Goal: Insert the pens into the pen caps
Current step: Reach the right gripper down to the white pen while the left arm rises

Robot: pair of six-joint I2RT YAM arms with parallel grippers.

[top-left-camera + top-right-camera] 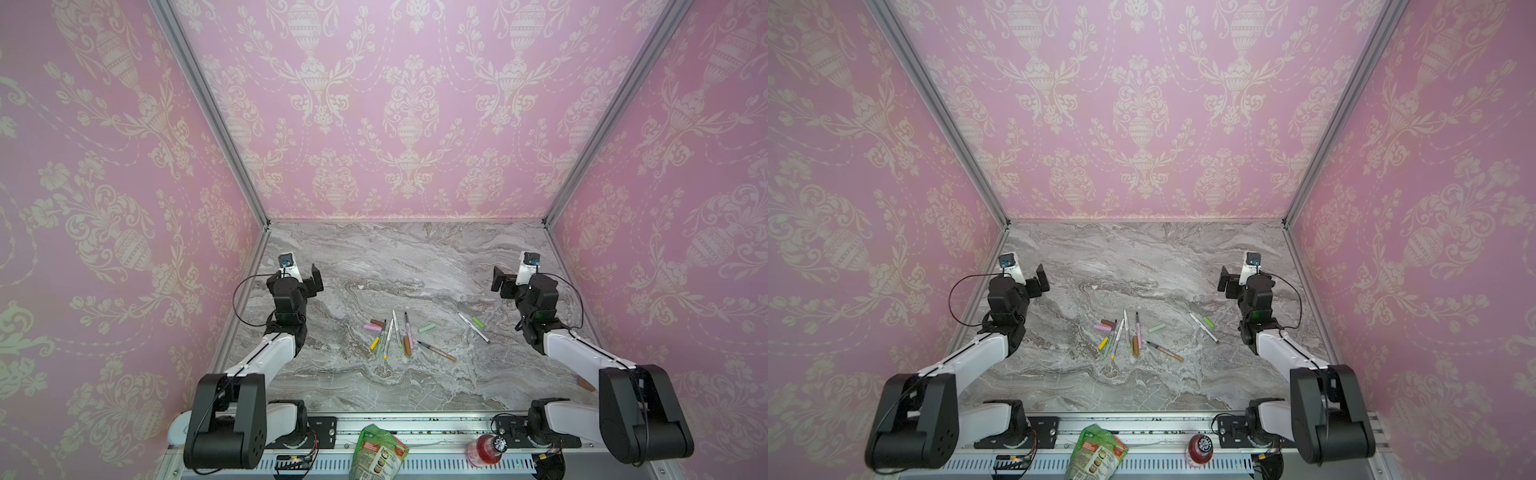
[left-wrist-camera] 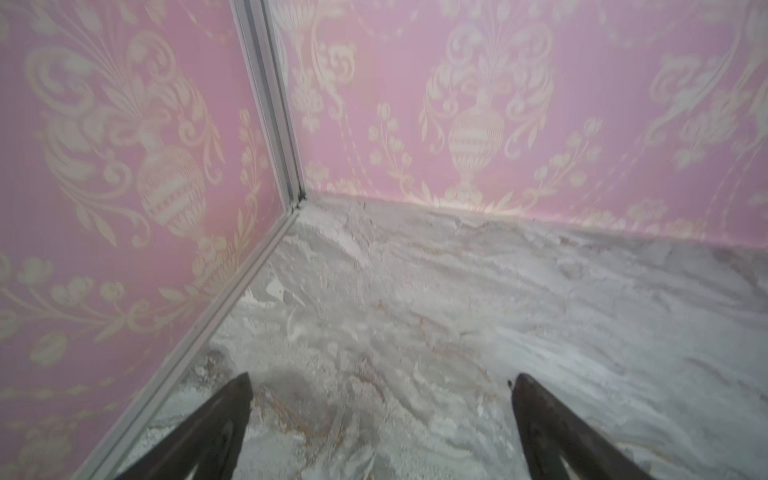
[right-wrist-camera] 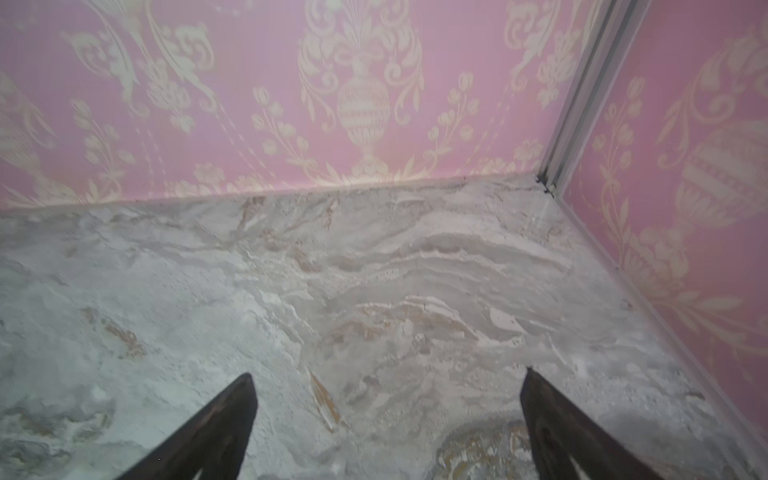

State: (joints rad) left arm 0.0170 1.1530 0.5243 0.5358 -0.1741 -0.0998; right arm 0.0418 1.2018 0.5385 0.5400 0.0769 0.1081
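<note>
Currently nothing is held and no pen is capped; we judge the task to be at its start, before the first pick. Left end effector [image 2: 380, 378]: dark tapered fingers spread wide, empty, hovering over the bare grey marble-patterned worktop [image 1: 415, 266] near the far left corner. Right end effector [image 3: 388, 374]: likewise wide and empty, near the far right corner. Both are well apart from the workpieces.

Thin marker pens [image 1: 392, 332] lie flat mid-worktop, most in a loose fan, barrels close together, some seemingly touching. Short stubby plastic pen caps [image 1: 372, 328] sit among them: pink and brown at the fan's left, a yellow cap [image 1: 374, 343] nearer the arm bases, a tan cap [image 1: 407, 345] beside a pink barrel, a pale green cap [image 1: 426, 328] just right of the fan. A tan pen [image 1: 438, 351] lies slanted alone. A white pen [image 1: 473, 327] lies apart to the right, just beside a lime green cap [image 1: 478, 321].

Next move, as we judge it: bring one arm inward to a pen barrel, the other to a cap, then line up tip and cap mouth. Barrels look smooth, round and slender; we expect rolling, so a low, narrow pinch is needed. The outlying pair seems the least cluttered pick.
</note>
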